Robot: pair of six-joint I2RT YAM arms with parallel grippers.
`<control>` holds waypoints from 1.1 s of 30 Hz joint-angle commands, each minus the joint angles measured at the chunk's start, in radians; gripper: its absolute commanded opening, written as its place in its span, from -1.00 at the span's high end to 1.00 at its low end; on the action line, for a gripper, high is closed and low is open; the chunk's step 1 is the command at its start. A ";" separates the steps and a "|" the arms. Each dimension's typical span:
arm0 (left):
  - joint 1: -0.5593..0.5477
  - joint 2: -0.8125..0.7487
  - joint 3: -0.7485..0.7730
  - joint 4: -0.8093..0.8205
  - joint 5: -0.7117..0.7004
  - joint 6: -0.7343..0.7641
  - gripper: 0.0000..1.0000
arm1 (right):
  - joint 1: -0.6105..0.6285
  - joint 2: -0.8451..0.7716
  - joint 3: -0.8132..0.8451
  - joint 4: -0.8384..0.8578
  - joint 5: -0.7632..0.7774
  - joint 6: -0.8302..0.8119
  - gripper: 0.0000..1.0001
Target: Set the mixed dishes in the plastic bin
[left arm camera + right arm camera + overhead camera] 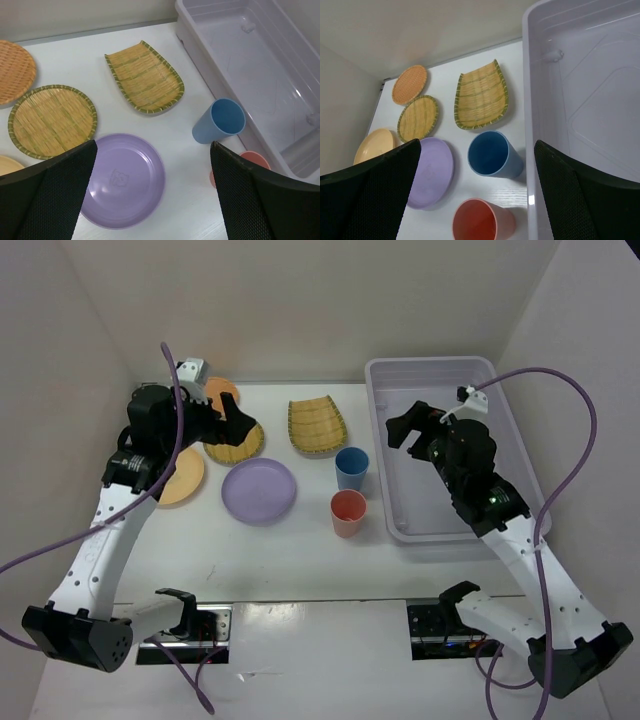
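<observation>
All the dishes stand on the table left of the plastic bin [428, 363], which holds no dishes. They are a blue cup [351, 468], a coral cup [348, 512], a lavender plate [259, 490], two orange plates [222, 392] [180, 477], a round yellow woven plate [235, 447] and a squarish one [317, 425]. My left gripper [232, 423] hovers open and empty over the round woven plate; its wrist view shows the lavender plate [122, 180] below. My right gripper [408, 428] hangs open and empty above the bin's left side, with the blue cup [492, 155] and coral cup [477, 220] below.
White walls enclose the table on the left, back and right. The bin [260, 65] fills the right side up to the back wall. The cups stand close to the bin's left wall [532, 150]. Purple cables loop off both arms.
</observation>
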 commanded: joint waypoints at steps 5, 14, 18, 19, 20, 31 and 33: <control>-0.011 0.001 0.041 0.022 0.014 0.074 -1.00 | -0.007 0.118 0.090 -0.008 -0.073 -0.056 -0.96; -0.020 0.035 0.032 -0.011 0.168 0.163 -1.00 | 0.002 0.191 0.110 -0.008 -0.163 -0.104 -0.96; -0.054 0.094 0.085 -0.024 0.150 0.163 -1.00 | 0.002 0.155 0.101 -0.026 -0.188 -0.116 -0.96; -0.078 0.107 0.085 -0.033 0.131 0.163 -1.00 | 0.002 0.155 0.090 -0.026 -0.188 -0.116 -0.96; -0.090 0.129 0.097 -0.033 0.110 0.163 -1.00 | 0.002 0.155 0.081 -0.040 -0.199 -0.125 -0.96; -0.305 0.335 0.200 -0.044 -0.162 0.073 -1.00 | 0.076 0.221 0.108 -0.233 -0.208 -0.193 -0.66; -0.305 0.335 0.191 -0.044 -0.214 0.042 -1.00 | 0.085 0.221 0.108 -0.243 -0.228 -0.205 -0.60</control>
